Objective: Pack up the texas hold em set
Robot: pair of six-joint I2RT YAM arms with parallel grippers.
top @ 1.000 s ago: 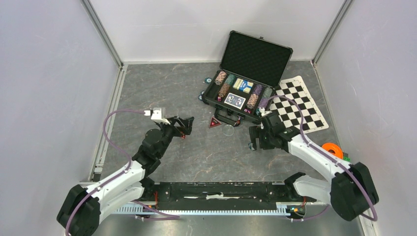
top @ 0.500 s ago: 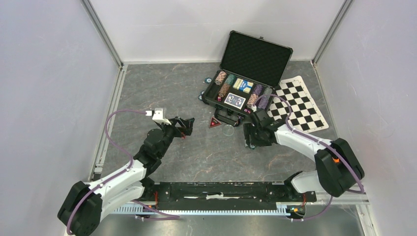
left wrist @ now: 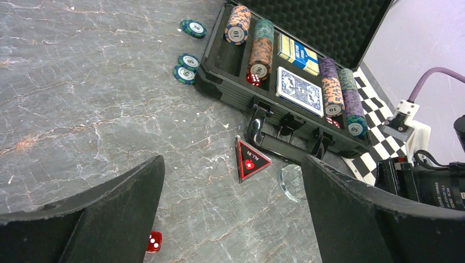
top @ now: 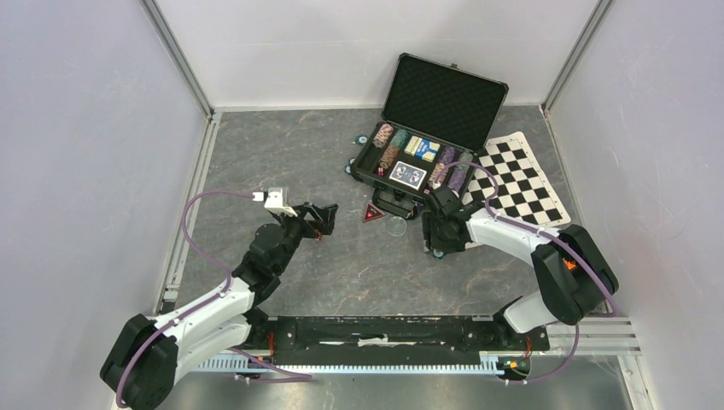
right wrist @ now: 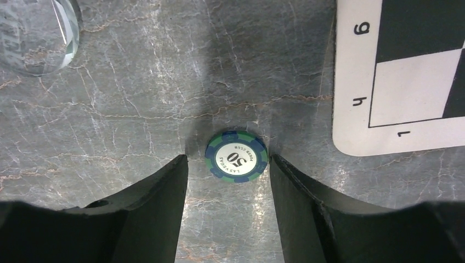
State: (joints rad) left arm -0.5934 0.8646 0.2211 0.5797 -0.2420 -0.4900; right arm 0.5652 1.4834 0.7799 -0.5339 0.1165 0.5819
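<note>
The black case stands open at the back, holding chip stacks, blue card decks and a red die. A green-and-blue 50 chip lies flat on the table in front of the case. My right gripper is down over the chip, jaws open on either side of it, with a gap still on the left. My left gripper hovers wide open and empty. Ahead of it lies the red triangular marker. A loose red die sits by its left finger. Three loose chips lie left of the case.
A clear glass disc lies beside the marker, near the case handle. The checkered mat lies right of the case, its corner close to the right gripper. Grey walls enclose the table on three sides.
The right arm swung left and lowered over the 50 chip, and its jaws narrowed from wide open to just astride it. The left arm has barely moved.
</note>
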